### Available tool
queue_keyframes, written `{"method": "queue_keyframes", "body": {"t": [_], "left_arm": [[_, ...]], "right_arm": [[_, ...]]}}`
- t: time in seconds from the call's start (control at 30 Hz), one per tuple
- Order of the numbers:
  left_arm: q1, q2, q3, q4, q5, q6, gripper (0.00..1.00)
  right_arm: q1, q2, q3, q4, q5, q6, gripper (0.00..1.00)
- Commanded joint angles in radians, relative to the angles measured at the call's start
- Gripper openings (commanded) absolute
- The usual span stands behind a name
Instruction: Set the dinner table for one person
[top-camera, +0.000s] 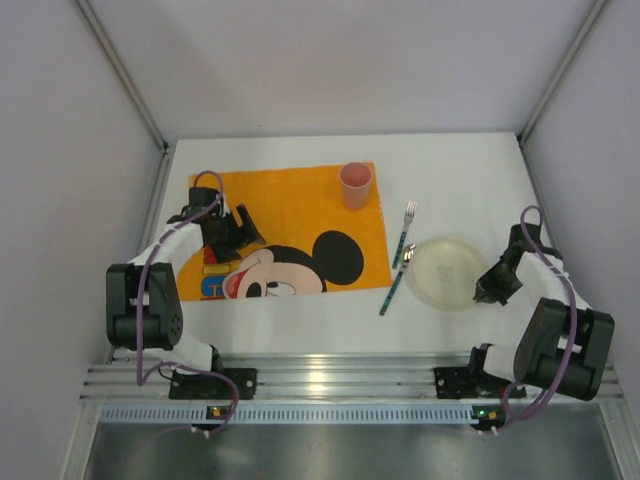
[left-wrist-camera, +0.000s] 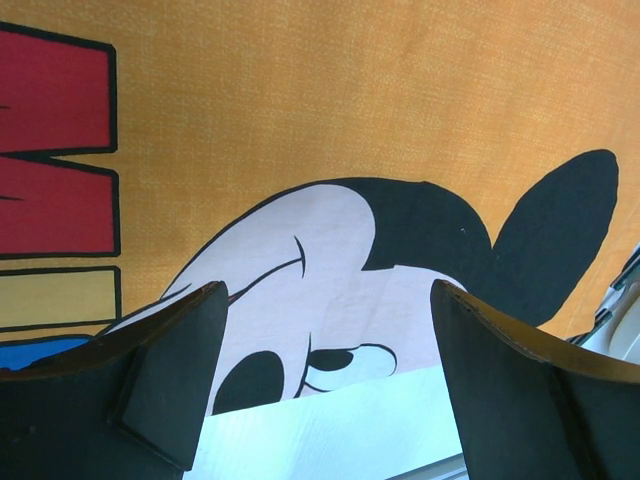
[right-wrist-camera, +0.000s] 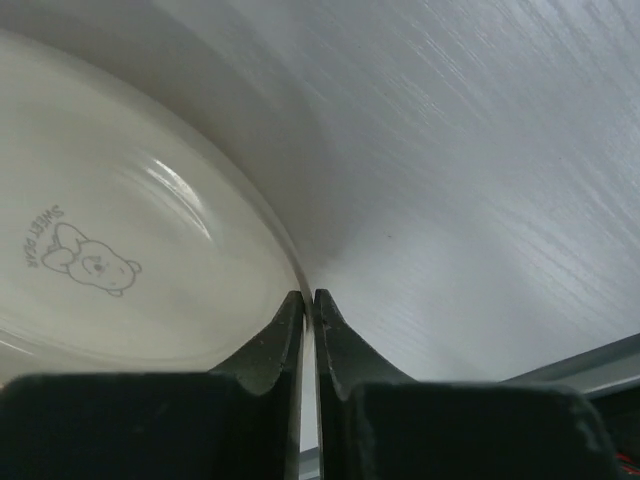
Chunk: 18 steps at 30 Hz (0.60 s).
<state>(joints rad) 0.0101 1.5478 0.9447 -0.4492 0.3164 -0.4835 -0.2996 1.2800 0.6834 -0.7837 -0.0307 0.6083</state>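
The white dinner table (top-camera: 470, 170) holds an orange Mickey Mouse placemat (top-camera: 290, 215) on its left half. A pink cup (top-camera: 355, 185) stands on the mat's far right corner. A fork (top-camera: 405, 232) and a spoon (top-camera: 397, 280) with teal handles lie just right of the mat. A cream plate (top-camera: 445, 272) with a small bear print (right-wrist-camera: 85, 262) lies right of them. My right gripper (top-camera: 484, 295) is shut on the plate's right rim (right-wrist-camera: 300, 275). My left gripper (top-camera: 236, 232) is open and empty, hovering over the mat (left-wrist-camera: 300, 90) near Mickey's face.
An aluminium rail (top-camera: 330, 380) runs along the near edge in front of the arm bases. Grey walls close in the table on the left, right and back. Bare white tabletop lies behind and to the right of the plate.
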Motion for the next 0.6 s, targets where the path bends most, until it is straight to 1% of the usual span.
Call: {"method": "queue_keyframes", "body": {"t": [0.0,0.07,0.13,0.17,0.2,0.3,0.33,0.37,0.4,0.47,0.5,0.57], "left_arm": [[-0.007,0.009,0.049,0.007,0.004,0.016,0.87],[-0.007,0.012,0.055,0.003,0.004,0.014,0.87],[-0.007,0.012,0.058,0.003,0.003,0.014,0.87],[-0.033,0.014,0.063,0.001,0.003,0.014,0.87],[-0.035,0.012,0.065,0.0,0.003,0.014,0.87],[-0.036,0.0,0.071,-0.008,0.0,0.013,0.87],[-0.038,-0.006,0.072,-0.009,0.0,0.013,0.87],[-0.039,-0.011,0.074,-0.014,-0.002,0.011,0.87],[-0.041,-0.018,0.074,-0.014,-0.007,0.013,0.87],[-0.044,-0.026,0.075,-0.019,-0.014,0.011,0.87],[-0.044,-0.032,0.074,-0.023,-0.017,0.01,0.87],[-0.044,-0.043,0.077,-0.029,-0.039,0.002,0.87]], "right_arm": [[-0.007,-0.028,0.005,0.077,0.026,-0.027,0.0],[-0.007,-0.031,0.025,0.064,0.066,-0.039,0.0],[-0.007,-0.045,0.045,0.054,0.069,-0.041,0.0],[-0.007,-0.051,0.056,0.046,0.071,-0.039,0.0],[-0.007,-0.074,0.067,0.037,0.077,-0.036,0.0],[-0.01,-0.131,0.174,-0.02,0.15,-0.028,0.0],[-0.013,-0.137,0.264,-0.035,0.175,-0.03,0.0],[-0.015,-0.137,0.319,-0.073,0.211,-0.041,0.0],[-0.01,-0.113,0.449,-0.095,0.221,-0.048,0.0],[0.01,-0.076,0.589,-0.135,0.251,-0.062,0.0],[0.042,-0.036,0.728,-0.162,0.25,-0.061,0.0],[0.109,0.008,0.864,-0.186,0.255,-0.056,0.0]]}}
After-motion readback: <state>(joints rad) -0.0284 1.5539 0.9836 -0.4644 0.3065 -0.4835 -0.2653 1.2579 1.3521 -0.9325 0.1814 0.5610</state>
